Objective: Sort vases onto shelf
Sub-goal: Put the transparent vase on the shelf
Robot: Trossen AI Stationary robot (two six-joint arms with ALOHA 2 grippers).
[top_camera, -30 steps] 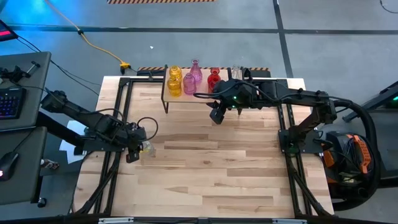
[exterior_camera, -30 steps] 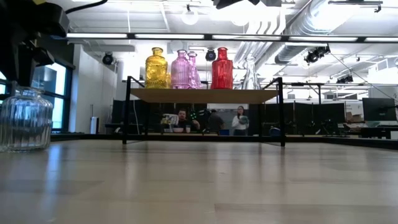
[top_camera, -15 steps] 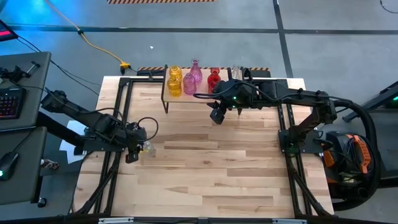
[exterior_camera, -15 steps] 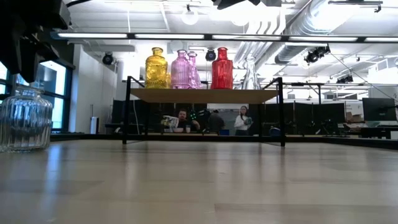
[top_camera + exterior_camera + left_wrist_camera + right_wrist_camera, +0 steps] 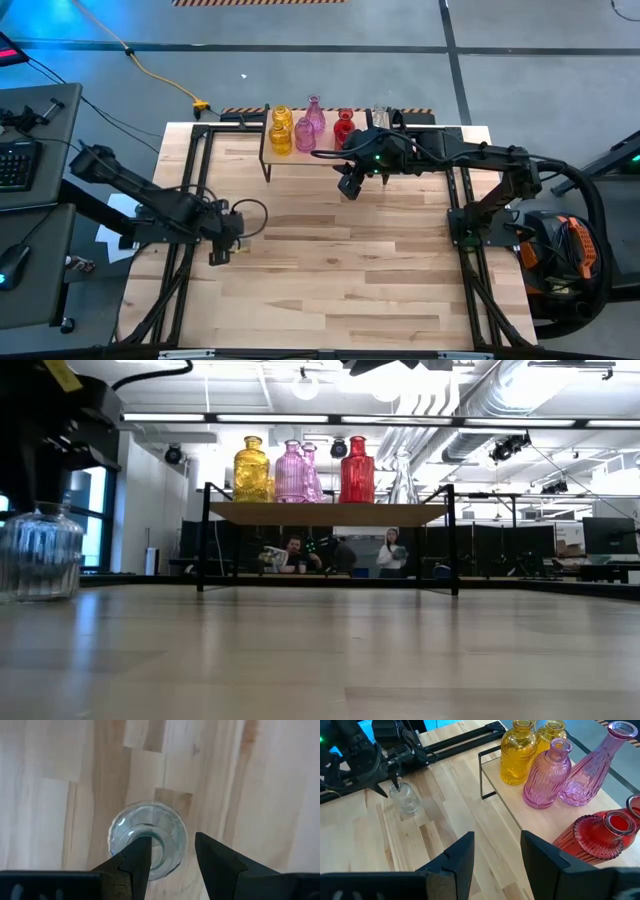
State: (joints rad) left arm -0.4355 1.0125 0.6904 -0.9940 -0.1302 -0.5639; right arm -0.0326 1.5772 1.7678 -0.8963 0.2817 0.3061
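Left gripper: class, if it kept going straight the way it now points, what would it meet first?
The clear vase, most likely. The left gripper points down at its mouth, open jaws either side of the neck. How much gap remains is unclear.

You look straight down on the table point(image 5: 330, 270) from overhead; the low camera sits at tabletop level facing the shelf point(image 5: 325, 512). Each wrist camera looks closely past its own fingers; both catch the clear vase point(image 5: 148, 840).

Probably an open lab: exposed ceiling ducts point(image 5: 440, 400), seated people point(image 5: 292, 552), floor hazard tape point(image 5: 260, 3).
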